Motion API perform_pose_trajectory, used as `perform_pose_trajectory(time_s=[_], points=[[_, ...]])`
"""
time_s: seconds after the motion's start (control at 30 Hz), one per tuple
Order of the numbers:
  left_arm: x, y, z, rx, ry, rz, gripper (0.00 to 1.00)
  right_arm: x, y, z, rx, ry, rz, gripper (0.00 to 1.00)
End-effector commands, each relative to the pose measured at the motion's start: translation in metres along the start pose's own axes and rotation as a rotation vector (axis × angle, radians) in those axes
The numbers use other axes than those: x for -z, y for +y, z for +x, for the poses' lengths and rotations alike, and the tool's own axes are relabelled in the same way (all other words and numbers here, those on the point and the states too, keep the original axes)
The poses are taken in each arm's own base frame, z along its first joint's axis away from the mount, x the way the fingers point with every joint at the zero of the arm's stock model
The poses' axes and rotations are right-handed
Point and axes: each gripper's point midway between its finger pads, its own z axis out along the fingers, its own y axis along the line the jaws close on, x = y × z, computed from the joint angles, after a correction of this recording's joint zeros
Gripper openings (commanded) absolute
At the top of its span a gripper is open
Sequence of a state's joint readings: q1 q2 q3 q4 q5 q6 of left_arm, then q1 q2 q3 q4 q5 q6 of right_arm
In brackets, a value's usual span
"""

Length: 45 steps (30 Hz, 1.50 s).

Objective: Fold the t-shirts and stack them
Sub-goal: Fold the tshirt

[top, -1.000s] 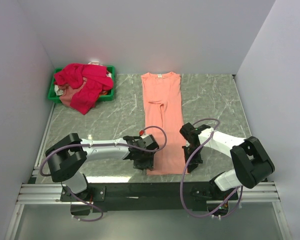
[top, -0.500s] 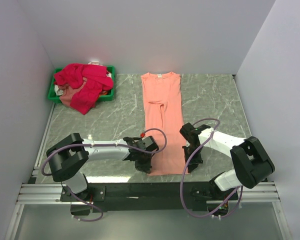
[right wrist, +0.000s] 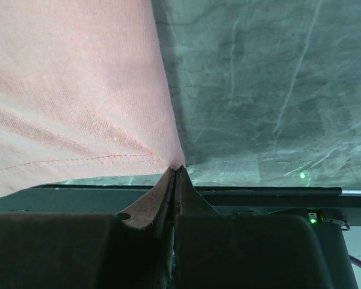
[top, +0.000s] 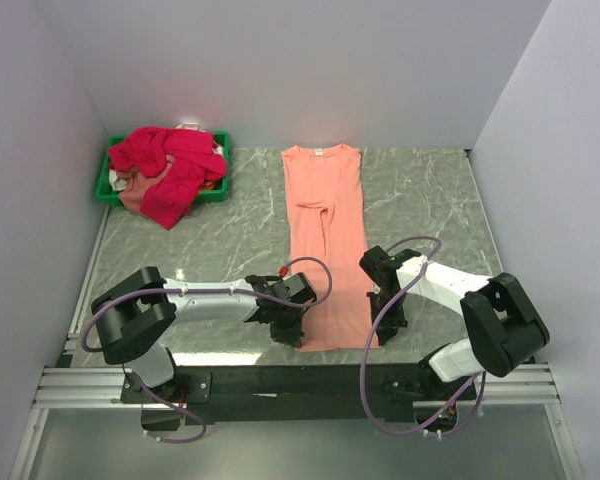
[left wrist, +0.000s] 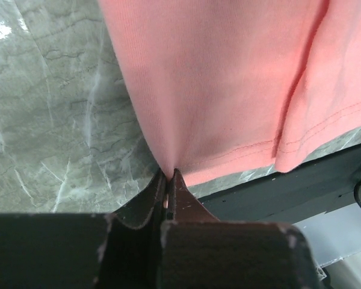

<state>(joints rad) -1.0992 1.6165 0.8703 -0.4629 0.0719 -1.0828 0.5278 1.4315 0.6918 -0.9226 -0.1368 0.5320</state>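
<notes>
The salmon-peach t-shirt (top: pixel 327 230) lies as a long narrow strip down the middle of the table, collar at the far end. My left gripper (top: pixel 295 333) is shut on its near left hem corner; the left wrist view shows the cloth (left wrist: pixel 228 90) pinched at the gripper (left wrist: pixel 169 173). My right gripper (top: pixel 376 325) is shut on the near right hem corner; the right wrist view shows the cloth (right wrist: pixel 72 96) pinched at the gripper (right wrist: pixel 177 168). Crimson-pink t-shirts (top: pixel 168 165) are heaped at the far left.
The small green bin (top: pixel 109 178) under the crimson heap stands in the far left corner by the wall. The marble table top (top: pixel 425 200) ends at the black near rail (top: pixel 310 378). White walls close in the left, back and right.
My left gripper has shifted slightly, drawing the near left hem corner inward. The right arm and the rest of the shirt have hardly moved.
</notes>
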Motion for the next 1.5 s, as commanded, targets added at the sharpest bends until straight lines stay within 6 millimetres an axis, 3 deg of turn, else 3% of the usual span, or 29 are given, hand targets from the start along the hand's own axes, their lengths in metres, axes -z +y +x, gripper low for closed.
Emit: perform_pose_trajectory(time_s=[0.0,0.17,0.23,0.63,0.83,1.13,1.47], points=[[-0.003,0.02,0.009,-0.02,0.013,-0.085,0.0,0.006,-0.006,-0.001,-0.003,-0.016,0.044,0.0],[0.018,0.002,-0.006,-0.037,-0.036,-0.065,0.0,0.03,0.005,-0.01,-0.006,-0.064,0.003,0.0],[0.026,-0.004,-0.022,-0.033,-0.101,-0.071,0.0,0.041,0.013,-0.018,-0.012,-0.095,-0.023,0.0],[0.053,-0.017,-0.077,0.044,-0.265,0.003,0.0,0.077,0.034,-0.053,-0.072,-0.218,-0.06,0.0],[0.057,-0.015,-0.098,0.048,-0.285,0.022,0.0,0.087,0.044,-0.073,-0.096,-0.263,-0.068,0.0],[0.058,-0.003,-0.146,0.073,-0.311,0.063,0.0,0.094,0.057,-0.111,-0.093,-0.279,-0.033,0.0],[0.05,0.002,-0.203,0.043,-0.32,0.065,0.0,0.11,0.058,-0.168,-0.115,-0.314,0.0,0.0]])
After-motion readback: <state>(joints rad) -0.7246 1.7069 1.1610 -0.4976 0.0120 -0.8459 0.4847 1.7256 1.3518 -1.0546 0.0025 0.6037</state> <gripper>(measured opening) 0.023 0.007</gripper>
